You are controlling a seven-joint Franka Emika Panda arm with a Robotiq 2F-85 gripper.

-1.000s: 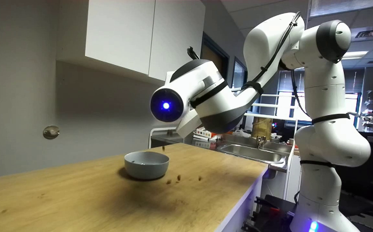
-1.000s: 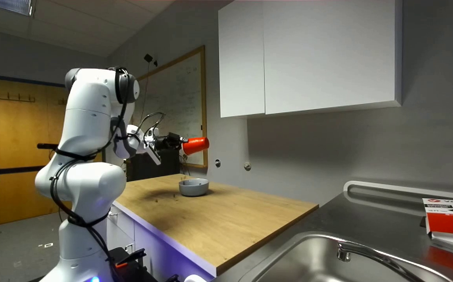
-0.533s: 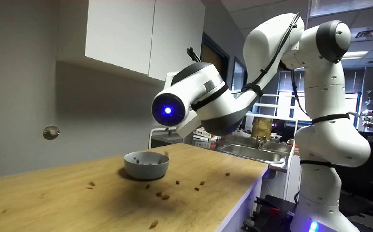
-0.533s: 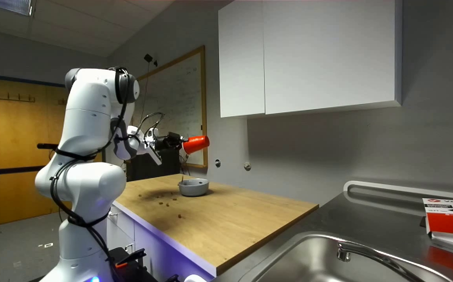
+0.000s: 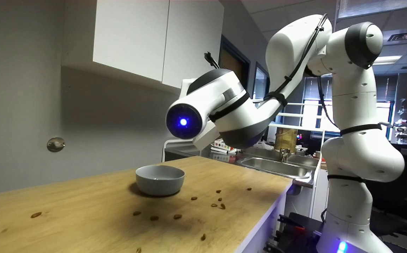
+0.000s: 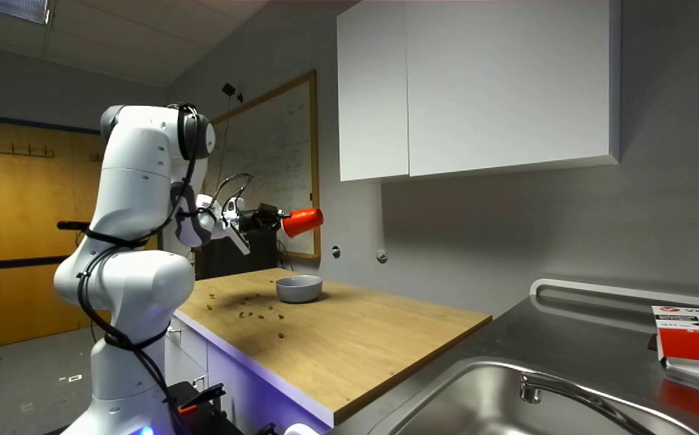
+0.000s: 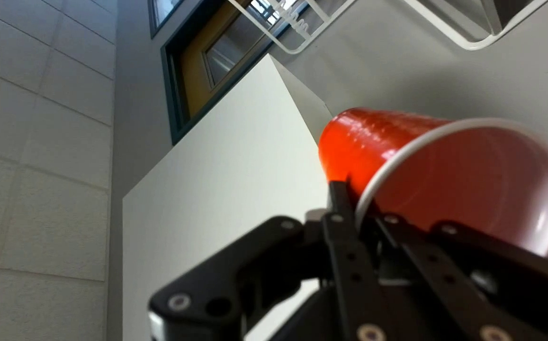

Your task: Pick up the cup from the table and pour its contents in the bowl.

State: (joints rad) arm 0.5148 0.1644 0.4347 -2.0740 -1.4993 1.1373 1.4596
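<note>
Several brown bits (image 5: 177,216) are being seen on the table (image 5: 83,225), outside the bowl (image 5: 160,184). Higher up, the tipped red cup (image 6: 302,222) is being pinched by its wall in the gripper (image 7: 356,200). Pouring is apparently being finished; turning upright is probably being called for.

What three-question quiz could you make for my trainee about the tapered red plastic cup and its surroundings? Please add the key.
1. Fill in (higher/lower): the black gripper holds the tapered red plastic cup ___ than the round grey-blue bowl.
2. True or false: the cup is upright.
3. Where do the small brown bits visibly lie? A) sink; B) light wooden countertop; C) white cabinet.
Key: 1 higher; 2 false; 3 B.
</note>
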